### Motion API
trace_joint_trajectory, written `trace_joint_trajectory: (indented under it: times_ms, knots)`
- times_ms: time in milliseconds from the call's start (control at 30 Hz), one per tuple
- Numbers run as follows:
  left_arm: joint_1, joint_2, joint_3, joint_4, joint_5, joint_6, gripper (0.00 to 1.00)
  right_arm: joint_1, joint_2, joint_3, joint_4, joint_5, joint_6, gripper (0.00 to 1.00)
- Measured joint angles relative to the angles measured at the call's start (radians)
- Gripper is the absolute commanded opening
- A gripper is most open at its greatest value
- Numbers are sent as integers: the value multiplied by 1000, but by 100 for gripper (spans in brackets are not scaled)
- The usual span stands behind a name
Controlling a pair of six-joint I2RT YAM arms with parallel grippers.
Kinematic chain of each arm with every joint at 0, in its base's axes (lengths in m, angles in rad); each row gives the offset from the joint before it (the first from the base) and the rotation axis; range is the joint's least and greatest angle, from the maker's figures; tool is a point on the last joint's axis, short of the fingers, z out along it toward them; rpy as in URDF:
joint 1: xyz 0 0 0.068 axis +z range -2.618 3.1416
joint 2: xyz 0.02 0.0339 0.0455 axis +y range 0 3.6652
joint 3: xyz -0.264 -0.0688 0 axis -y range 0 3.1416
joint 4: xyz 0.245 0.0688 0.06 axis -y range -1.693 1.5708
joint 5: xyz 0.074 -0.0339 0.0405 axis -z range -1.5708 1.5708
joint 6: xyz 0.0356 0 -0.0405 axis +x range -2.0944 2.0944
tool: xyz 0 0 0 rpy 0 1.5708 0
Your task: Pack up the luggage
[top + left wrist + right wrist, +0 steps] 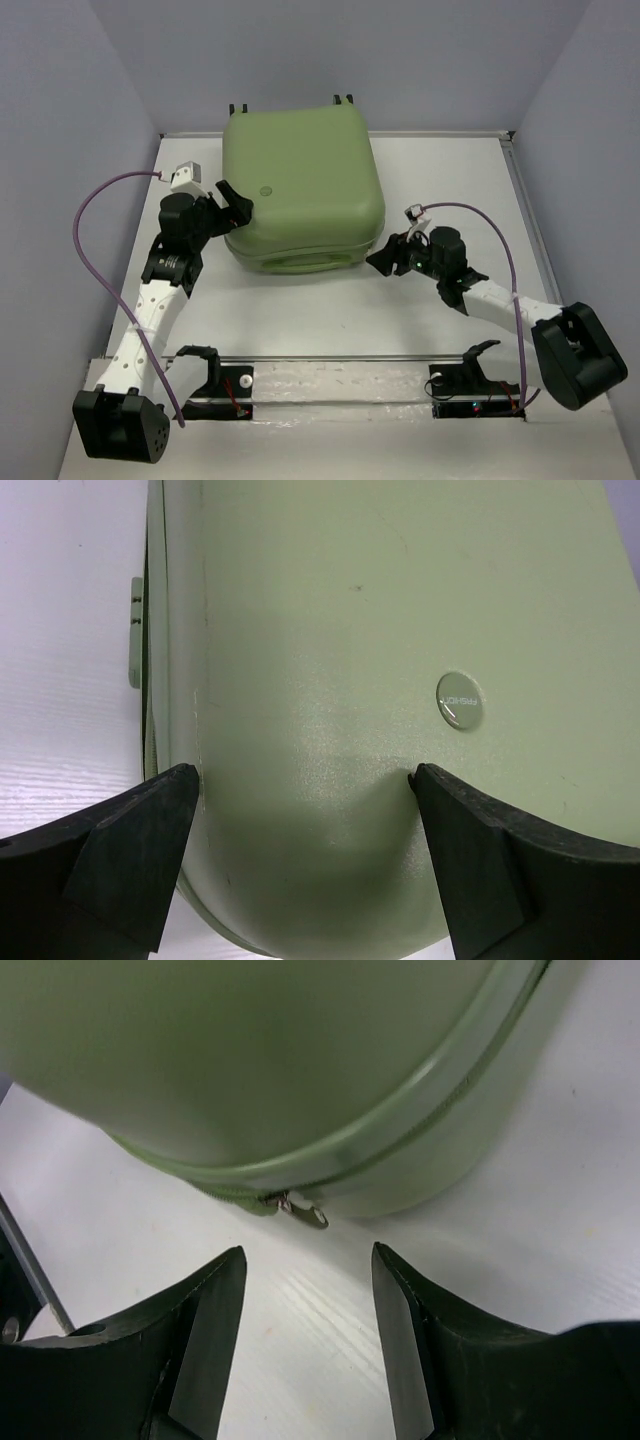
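Currently the luggage (pixel 300 185) lies flat, lid up, against the far edge of the table (pixel 330 310), approx. mid-width.

1. L arm: the left gripper (pixel 236 203) sits at the case's near-left corner, jaws spread wide, 1 finger (pixel 130 850) each side of the rounded shell. It grasps nothing. Whether the tips press on the shell cannot be told.
2. R arm: the right gripper (pixel 385 255) hangs low at the near-right corner, jaws apart and empty, aimed at the zipper pull (pixel 303 1212) but short of it.

Probable faults:
- The pull is small and lies close to the shell. A slightly off approach pinches table or shell, not the tab.
- The shell is smooth and curved. If the L jaws slip, the case has no brace.
- A zip tug with no brace drags or rotates the case vs. opening it.
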Motion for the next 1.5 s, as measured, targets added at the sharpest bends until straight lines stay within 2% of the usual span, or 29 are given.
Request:
trace_joint_trajectory:
  times_ms: [167, 267, 400, 433, 500, 567, 700, 800, 900, 1000, 1133, 1233, 1400, 1500]
  knots:
    - [0, 25, 20, -5, 29, 26, 99, 0, 128, 59, 91, -2, -30, 57]
    - [0, 28, 20, 0, 35, 29, 99, -5, 180, 69, 133, -7, -32, 52]
    - [0, 36, 18, 18, 40, 34, 99, -10, 203, 60, 183, -2, -22, 34]
    - [0, 38, 18, 21, 42, 35, 99, -10, 207, 57, 194, 2, -21, 24]
    - [0, 38, 15, 27, 49, 37, 99, -8, 217, 53, 214, 14, -8, 12]
    - [0, 38, 11, 34, 58, 37, 99, -1, 225, 45, 246, 24, -5, 7]
    - [-10, 39, 7, 43, 68, 37, 99, 46, 224, 31, 293, 83, 9, 7]
    - [-16, 37, -3, 64, 57, 30, 99, 114, 198, 21, 277, 232, 4, 7]
    - [-46, 31, -26, 105, 8, 16, 99, 236, 182, 22, 250, 385, -10, 7]
    - [-101, 37, -38, 140, -52, -6, 99, 410, 192, 65, 193, 565, -18, 7]
    - [-175, 59, -39, 169, -67, -47, 99, 590, 322, 272, 21, 713, -18, 7]
    - [-224, 79, -39, 193, -40, -93, 99, 688, 414, 412, -79, 743, -18, 7]
    - [-272, 90, -48, 212, 25, -169, 99, 737, 487, 503, -107, 710, -13, 7]
    - [-271, 90, -48, 213, 13, -180, 99, 760, 545, 561, -102, 736, -22, 7]
